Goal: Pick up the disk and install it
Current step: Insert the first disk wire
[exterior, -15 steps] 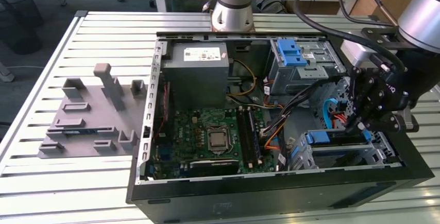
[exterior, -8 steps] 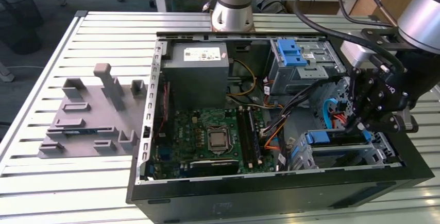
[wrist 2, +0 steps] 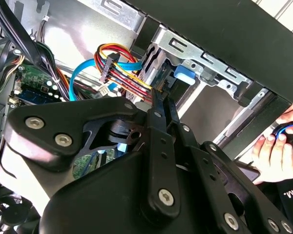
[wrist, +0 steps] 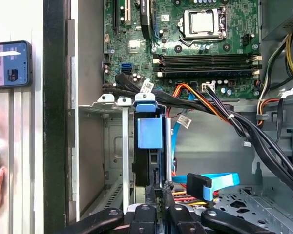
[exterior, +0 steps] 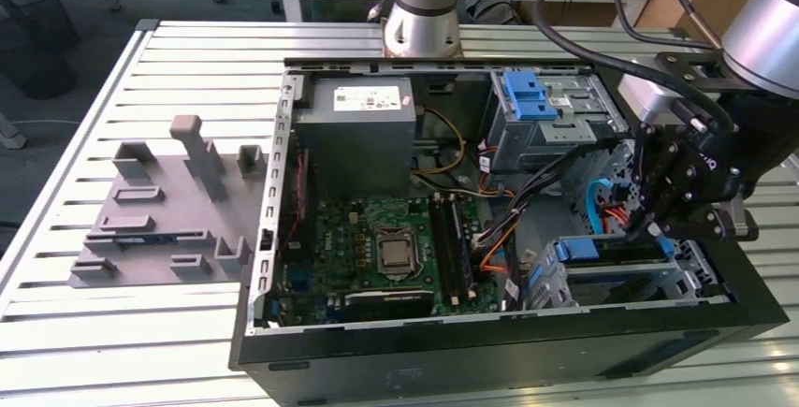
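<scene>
The disk point(wrist: 147, 165) stands on edge in the metal drive cage point(wrist: 112, 146) at the case's corner, its blue plastic rail tab point(wrist: 149, 131) facing the motherboard. In the exterior view the disk point(exterior: 615, 250) lies in the cage at the case's near corner on that view's right, under my gripper point(exterior: 668, 225). In both wrist views my gripper point(wrist: 159, 191) has its two black fingers nearly together, their tips point(wrist 2: 158, 97) against the disk's cable end. Something thin is clamped between them. The disk's label is hidden.
Orange, red and blue cables point(wrist: 205, 183) run close beside the fingers. A grey power-supply box point(exterior: 362, 136) and a blue latch point(exterior: 530, 98) sit at the case's far side. A person's hand point(wrist 2: 276, 151) rests outside the case wall, and a phone point(wrist: 10, 63) lies there. A grey fixture point(exterior: 163, 210) sits on the table at the exterior view's left.
</scene>
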`<state>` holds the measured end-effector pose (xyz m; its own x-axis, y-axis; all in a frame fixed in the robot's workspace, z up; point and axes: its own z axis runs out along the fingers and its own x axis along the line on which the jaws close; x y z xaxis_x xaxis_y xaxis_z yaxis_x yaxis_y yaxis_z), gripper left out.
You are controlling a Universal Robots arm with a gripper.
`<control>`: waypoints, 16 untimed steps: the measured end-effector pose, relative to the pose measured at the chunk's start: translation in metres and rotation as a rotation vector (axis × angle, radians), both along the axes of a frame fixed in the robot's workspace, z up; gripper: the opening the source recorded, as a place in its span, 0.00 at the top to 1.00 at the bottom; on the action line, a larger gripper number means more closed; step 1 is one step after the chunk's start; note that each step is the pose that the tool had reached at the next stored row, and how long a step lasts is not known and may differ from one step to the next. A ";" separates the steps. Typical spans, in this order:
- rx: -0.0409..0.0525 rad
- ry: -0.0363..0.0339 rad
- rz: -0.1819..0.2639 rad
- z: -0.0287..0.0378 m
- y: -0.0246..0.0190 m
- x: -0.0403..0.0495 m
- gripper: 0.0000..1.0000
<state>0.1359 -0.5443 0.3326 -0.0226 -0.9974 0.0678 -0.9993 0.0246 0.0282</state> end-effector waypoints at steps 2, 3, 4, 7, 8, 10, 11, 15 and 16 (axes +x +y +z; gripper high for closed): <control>0.0013 0.0000 0.000 0.0000 0.0000 0.0001 0.84; 0.0020 0.0000 0.000 0.0000 0.0000 0.0003 0.84; 0.0025 0.0000 0.000 -0.0001 0.0000 0.0005 0.84; 0.0027 -0.0001 0.000 0.0001 0.0000 0.0009 0.84; 0.0027 -0.0001 0.000 0.0002 -0.0001 0.0009 0.84; 0.0027 0.0000 0.000 0.0002 -0.0001 0.0009 0.84; 0.0026 0.0000 0.000 0.0002 0.0000 0.0010 0.84; 0.0024 0.0000 0.000 0.0003 0.0000 0.0010 0.84; 0.0022 0.0000 0.000 0.0002 0.0000 0.0010 0.84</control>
<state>0.1369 -0.5443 0.3328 -0.0227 -0.9976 0.0656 -0.9993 0.0246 0.0282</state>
